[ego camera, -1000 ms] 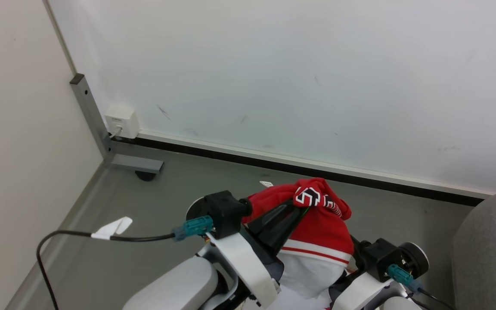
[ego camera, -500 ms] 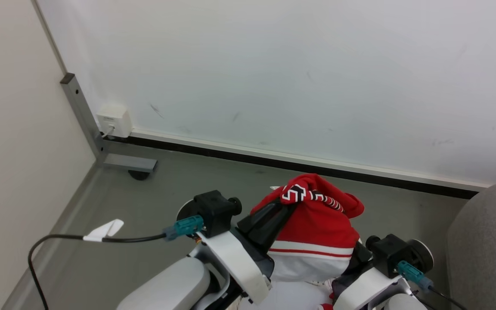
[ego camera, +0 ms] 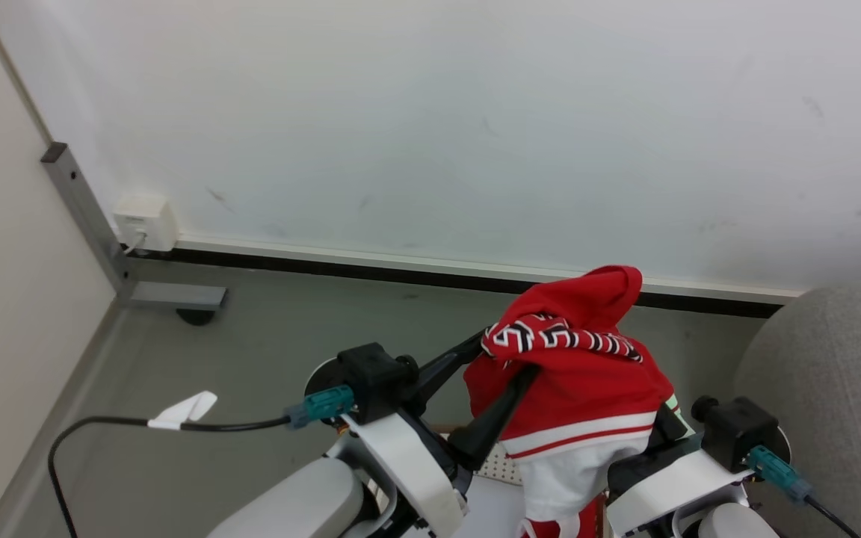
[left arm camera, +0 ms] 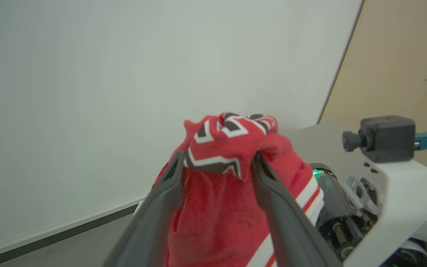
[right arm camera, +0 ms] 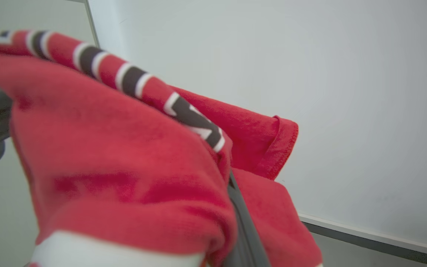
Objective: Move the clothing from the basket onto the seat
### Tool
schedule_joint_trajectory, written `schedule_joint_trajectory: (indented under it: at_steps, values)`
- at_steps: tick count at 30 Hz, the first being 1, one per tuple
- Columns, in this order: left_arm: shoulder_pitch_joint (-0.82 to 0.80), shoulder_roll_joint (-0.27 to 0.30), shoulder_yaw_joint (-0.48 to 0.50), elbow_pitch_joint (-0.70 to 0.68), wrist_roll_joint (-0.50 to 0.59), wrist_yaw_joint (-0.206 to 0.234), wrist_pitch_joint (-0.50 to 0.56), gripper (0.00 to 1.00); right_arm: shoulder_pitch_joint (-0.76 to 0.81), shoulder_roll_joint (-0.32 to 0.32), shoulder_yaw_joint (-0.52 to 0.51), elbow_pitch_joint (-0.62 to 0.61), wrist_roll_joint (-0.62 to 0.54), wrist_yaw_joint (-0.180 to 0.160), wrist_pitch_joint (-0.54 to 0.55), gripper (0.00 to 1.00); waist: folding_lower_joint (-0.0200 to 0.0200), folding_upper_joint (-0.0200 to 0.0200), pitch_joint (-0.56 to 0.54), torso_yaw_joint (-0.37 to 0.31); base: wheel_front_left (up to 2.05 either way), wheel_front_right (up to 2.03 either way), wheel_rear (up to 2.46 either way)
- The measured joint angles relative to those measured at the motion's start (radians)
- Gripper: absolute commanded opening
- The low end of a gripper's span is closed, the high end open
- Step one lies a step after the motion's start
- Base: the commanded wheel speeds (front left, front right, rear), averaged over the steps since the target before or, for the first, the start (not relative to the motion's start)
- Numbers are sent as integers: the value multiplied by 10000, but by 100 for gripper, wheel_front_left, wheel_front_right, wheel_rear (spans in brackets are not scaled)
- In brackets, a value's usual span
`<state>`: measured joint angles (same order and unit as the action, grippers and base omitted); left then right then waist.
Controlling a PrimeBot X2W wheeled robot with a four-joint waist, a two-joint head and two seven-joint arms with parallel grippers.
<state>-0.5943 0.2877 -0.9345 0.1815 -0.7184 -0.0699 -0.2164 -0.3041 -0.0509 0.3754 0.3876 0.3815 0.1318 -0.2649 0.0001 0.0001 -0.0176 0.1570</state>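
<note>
Step in hand: transfer from the basket to the seat.

The clothing (ego camera: 580, 373) is held up above the basket (ego camera: 501, 469), a perforated corner of which shows just below the left fingers (ego camera: 501, 411). The white lower hem hangs down behind those fingers. Whether it clears the basket cannot be told.

In the left wrist view, the left fingers (left arm camera: 165, 200) stand partly apart. A bunched red fold, lettering uppermost, lies loosely between them and spills over both tips.

The rest of the garment drapes across the right fingers (right arm camera: 241, 218). One finger shows, with cloth on either side. Whether that pair is closed cannot be told.

The seat (ego camera: 834, 388) lies beyond the right fingers, on the side away from the left pair.

Next move, as judged: carry the load sideways in the right fingers until it hangs over the seat, lower it, then release.
</note>
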Motion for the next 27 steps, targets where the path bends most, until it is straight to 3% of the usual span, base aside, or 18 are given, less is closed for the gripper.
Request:
schedule_joint_trajectory:
  at_steps: [9,27]
  values:
    - [245,130,-102,-17,65,0,-142,100,168,-2,-918,-675,240,0,0,0,0,0,158,-1266,0,0,0]
    - [436,303,65,-272,656,-100,-418,100,944,-104,-2771,-2128,-245,0,0,0,0,0,767,-4513,0,0,0]
